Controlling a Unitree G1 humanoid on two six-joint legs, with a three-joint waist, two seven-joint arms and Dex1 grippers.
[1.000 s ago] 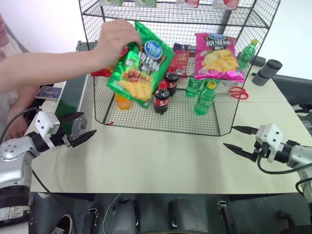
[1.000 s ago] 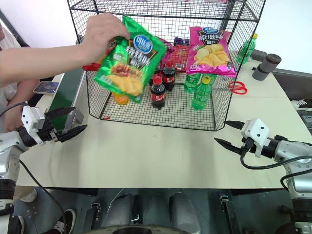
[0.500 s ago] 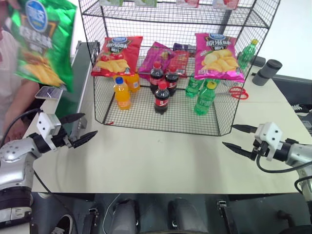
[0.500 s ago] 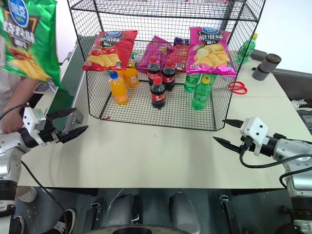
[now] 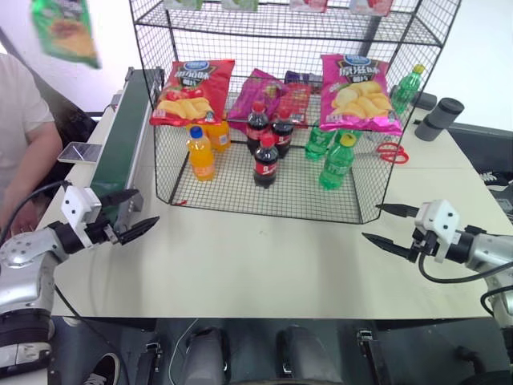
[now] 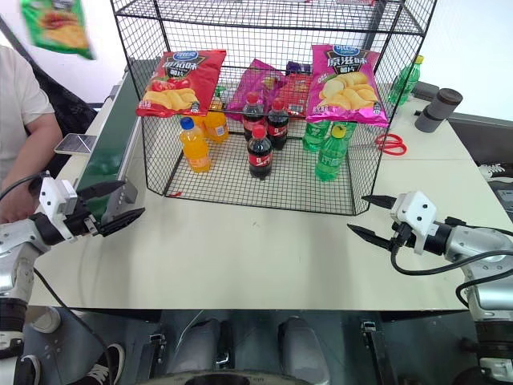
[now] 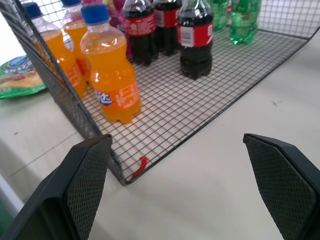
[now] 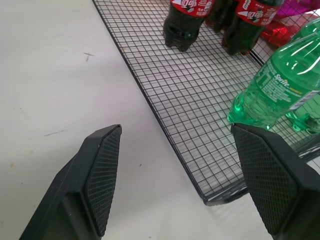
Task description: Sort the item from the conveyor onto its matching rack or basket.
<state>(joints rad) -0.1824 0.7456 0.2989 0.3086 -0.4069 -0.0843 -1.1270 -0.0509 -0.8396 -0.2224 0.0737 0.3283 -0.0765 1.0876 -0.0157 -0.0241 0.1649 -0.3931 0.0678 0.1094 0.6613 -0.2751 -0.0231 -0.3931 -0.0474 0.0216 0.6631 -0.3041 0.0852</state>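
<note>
The item, a green chip bag (image 5: 66, 30), is blurred high in the air at the far left, above the conveyor (image 5: 120, 144), a dark-green belt running along the rack's left side. What holds the bag is out of frame. The black wire rack (image 5: 288, 32) stands at the table's back middle. My left gripper (image 5: 147, 206) hovers open and empty over the table's left edge, by the conveyor's near end. My right gripper (image 5: 370, 221) hovers open and empty off the rack's front right corner. A green packet (image 7: 20, 77) lies flat beyond the rack's corner in the left wrist view.
A red chip bag (image 5: 191, 90) and a pink chip bag (image 5: 359, 92) hang on the rack. Orange soda (image 5: 200, 154), cola (image 5: 265, 160) and green bottles (image 5: 337, 163) stand in its cage base. A person (image 5: 24, 120) sits at the left. Red scissors (image 5: 391, 151) lie at the right.
The person's hand carried the green chip bag from in front of the rack up and away to the top left, and the arm has withdrawn. Both grippers stayed put.
</note>
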